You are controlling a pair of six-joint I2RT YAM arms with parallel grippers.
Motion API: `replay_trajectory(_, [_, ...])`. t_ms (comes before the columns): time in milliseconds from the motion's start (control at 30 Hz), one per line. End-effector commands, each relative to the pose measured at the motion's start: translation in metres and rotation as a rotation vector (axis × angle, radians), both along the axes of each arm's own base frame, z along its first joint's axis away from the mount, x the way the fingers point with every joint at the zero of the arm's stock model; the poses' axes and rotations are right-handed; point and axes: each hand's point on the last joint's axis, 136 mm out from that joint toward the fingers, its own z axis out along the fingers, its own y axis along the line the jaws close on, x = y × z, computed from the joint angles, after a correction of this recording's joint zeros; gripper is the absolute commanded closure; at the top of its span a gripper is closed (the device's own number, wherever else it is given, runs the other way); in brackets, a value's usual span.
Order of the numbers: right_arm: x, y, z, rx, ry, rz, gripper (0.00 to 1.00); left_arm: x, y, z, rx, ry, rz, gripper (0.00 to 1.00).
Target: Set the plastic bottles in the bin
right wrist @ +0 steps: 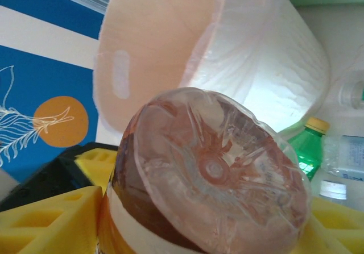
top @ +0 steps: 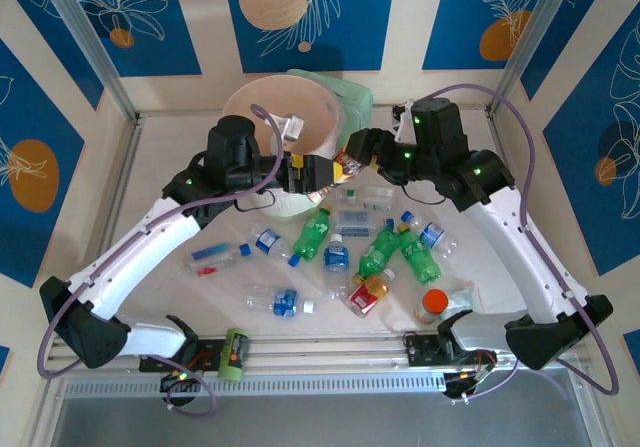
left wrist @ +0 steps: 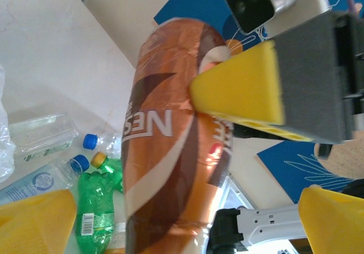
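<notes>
- Look first at the brown bottle (left wrist: 170, 152). Its coppery brown label reads "NES" in white letters, and the rest of the word curves out of sight.
- From the right wrist you see its clear ribbed base (right wrist: 210, 174).
- Your right gripper (right wrist: 193, 234) is clamped on this bottle, with one yellow pad (left wrist: 239, 89) pressed flat on the label.
- Your left gripper (left wrist: 182, 225) is spread wide, a pad on either side of the bottle, and none can be seen to touch it.
- The bottle hangs in the air between the two grippers, just beside the bin (top: 240, 97), a white bucket with a pinkish bag liner.
- The other bottles lie scattered on the table (top: 160, 197): green ones (top: 313, 232) and clear ones with blue caps (top: 272, 242).
- One bottle has a red-and-yellow label (top: 368, 292); an orange-capped container (top: 432, 305) lies near it.
- A pale green box (top: 350, 92) sits behind the bin.
</notes>
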Motion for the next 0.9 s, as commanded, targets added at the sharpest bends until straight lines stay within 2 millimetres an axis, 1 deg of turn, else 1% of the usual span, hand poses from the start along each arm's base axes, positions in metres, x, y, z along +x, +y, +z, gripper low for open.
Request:
replay_trajectory(0, [-0.004,0.012,0.023,0.058,-0.032,0.042,0.30,-0.005,-0.004,0.012,-0.008,-0.061,-0.034,0.01])
replay_trajectory(233, [-0.011,0.022,0.021,0.031,-0.035,0.071,0.30,-0.005,-0.007,0.017,-0.013,-0.066,-0.040,0.10])
replay_trajectory(333, [-0.013,0.025,0.022,0.025,-0.039,0.076,0.30,-0.009,-0.010,0.017,-0.018,-0.063,-0.061,0.13])
replay_trajectory(733, [-0.010,0.039,0.032,0.030,-0.061,0.099,0.29,-0.012,-0.013,0.012,-0.005,-0.055,-0.075,0.28])
replay_trajectory(867, [-0.011,0.043,0.030,0.024,-0.057,0.109,0.29,-0.011,-0.012,0.012,-0.002,-0.063,-0.066,0.32])
